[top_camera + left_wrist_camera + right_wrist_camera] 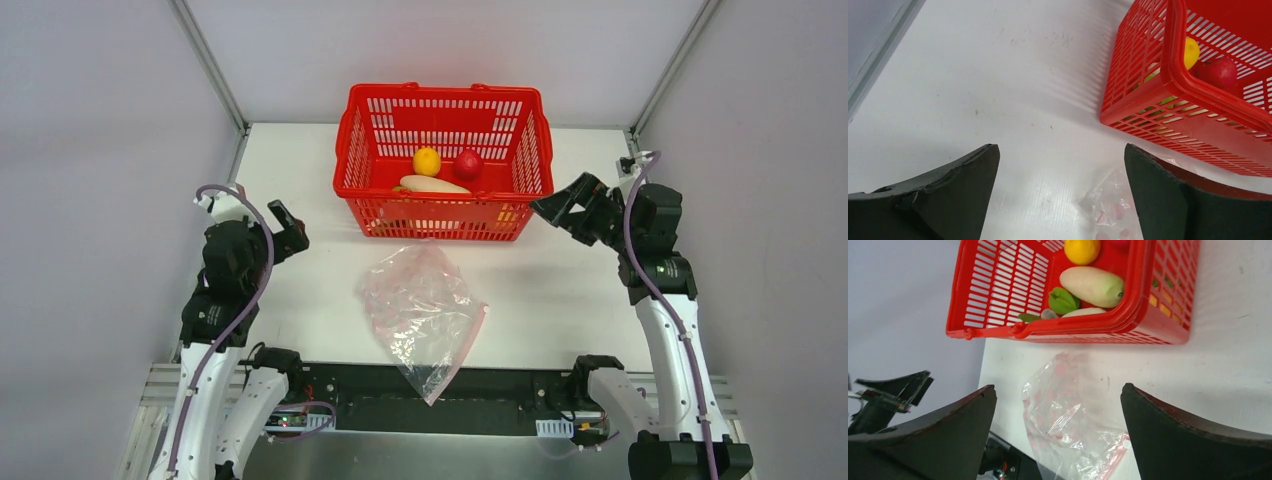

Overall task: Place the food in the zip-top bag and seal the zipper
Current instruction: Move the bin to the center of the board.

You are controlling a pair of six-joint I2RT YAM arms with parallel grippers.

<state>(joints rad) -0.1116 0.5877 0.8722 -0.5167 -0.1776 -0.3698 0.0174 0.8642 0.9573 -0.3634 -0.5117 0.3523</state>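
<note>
White desk (pixel 300 300) boxed in by plain grey walls (pixel 100 100).
The clear bag (pixel 420 305) lies flat near the front edge, zipper (pixel 468 345) on its right. The food (pixel 435 185) sits in the red basket (pixel 445 100) behind it. The left tool (pixel 287 228) and right tool (pixel 560 215) both gape wide, holding nothing.

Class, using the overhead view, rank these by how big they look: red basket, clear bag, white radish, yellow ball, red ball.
1. red basket
2. clear bag
3. white radish
4. yellow ball and red ball: these look about alike, so they are left unranked.
</note>
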